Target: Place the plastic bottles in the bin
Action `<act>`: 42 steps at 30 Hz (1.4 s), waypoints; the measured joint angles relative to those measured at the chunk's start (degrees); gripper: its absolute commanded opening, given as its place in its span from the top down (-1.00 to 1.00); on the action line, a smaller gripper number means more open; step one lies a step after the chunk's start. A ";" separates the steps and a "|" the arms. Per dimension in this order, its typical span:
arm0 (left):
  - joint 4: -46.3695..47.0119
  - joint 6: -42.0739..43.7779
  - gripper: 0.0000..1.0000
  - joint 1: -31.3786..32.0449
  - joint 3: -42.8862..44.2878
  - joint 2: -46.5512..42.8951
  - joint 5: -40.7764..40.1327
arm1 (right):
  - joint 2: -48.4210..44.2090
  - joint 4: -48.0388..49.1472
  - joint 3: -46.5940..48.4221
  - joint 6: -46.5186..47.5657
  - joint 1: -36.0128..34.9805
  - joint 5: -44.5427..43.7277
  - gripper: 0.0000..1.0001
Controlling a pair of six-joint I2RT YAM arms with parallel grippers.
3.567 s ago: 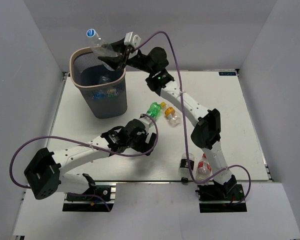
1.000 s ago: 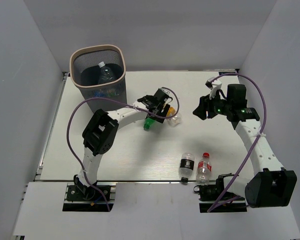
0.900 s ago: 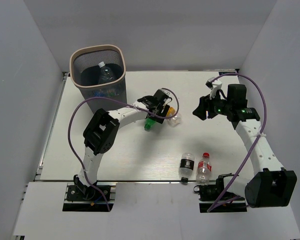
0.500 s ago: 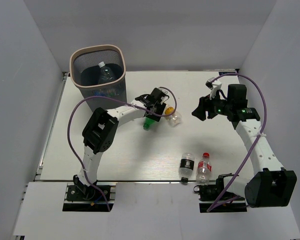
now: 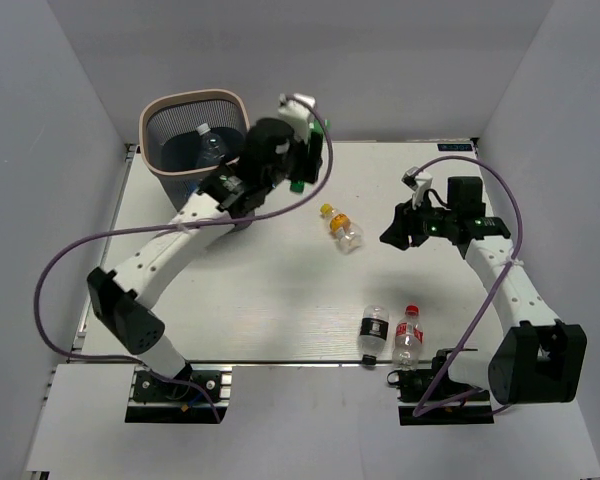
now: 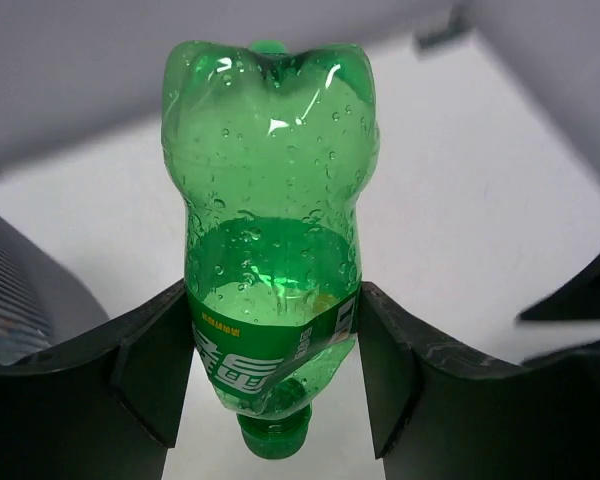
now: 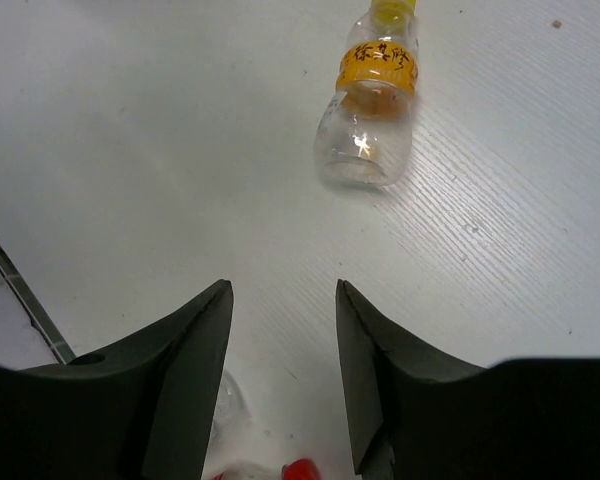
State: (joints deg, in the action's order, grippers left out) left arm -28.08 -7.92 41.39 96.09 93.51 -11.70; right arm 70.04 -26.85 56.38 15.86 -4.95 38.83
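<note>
My left gripper [image 6: 270, 345] is shut on a green plastic bottle [image 6: 270, 190], its fingers pressing the label with the cap pointing down. In the top view this gripper [image 5: 302, 170] hangs in the air just right of the bin [image 5: 194, 98], a dark perforated basket with a beige rim. A clear bottle [image 5: 212, 150] lies inside the bin. A clear bottle with an orange label [image 7: 372, 110] lies on the table ahead of my right gripper [image 7: 280, 300], which is open and empty above the table.
Two bottles lie near the table's front edge, one with a black label [image 5: 373, 329] and one with a red cap [image 5: 408, 337]. The red cap [image 7: 300, 468] shows below my right fingers. The bin wall [image 6: 10, 290] is at the left of the left wrist view.
The left arm has lifted the green bottle off the table and swung it up and back beside the bin. The right gripper has moved right and down from above the bin.
</note>
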 measured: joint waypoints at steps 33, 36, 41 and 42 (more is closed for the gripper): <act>-9.49 -0.46 -1.00 -21.53 13.70 -2.95 -6.62 | 28.89 -2.93 20.72 3.89 -13.05 -10.91 -0.79; -8.70 0.37 -1.00 -21.16 6.16 -10.16 3.67 | 32.22 -2.84 22.82 3.80 -13.77 -13.42 -0.79; -7.48 -0.13 -1.00 -20.52 -5.22 -20.74 20.22 | 38.93 -1.77 26.67 2.73 -14.64 -16.24 -0.79; -7.08 -0.52 -1.00 -20.28 -8.07 -22.82 22.45 | 40.13 -1.42 26.95 2.54 -14.91 -16.76 -0.79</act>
State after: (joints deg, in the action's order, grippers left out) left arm -35.16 -8.45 21.10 88.03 70.70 10.74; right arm 110.17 -28.27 83.33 18.39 -19.86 22.06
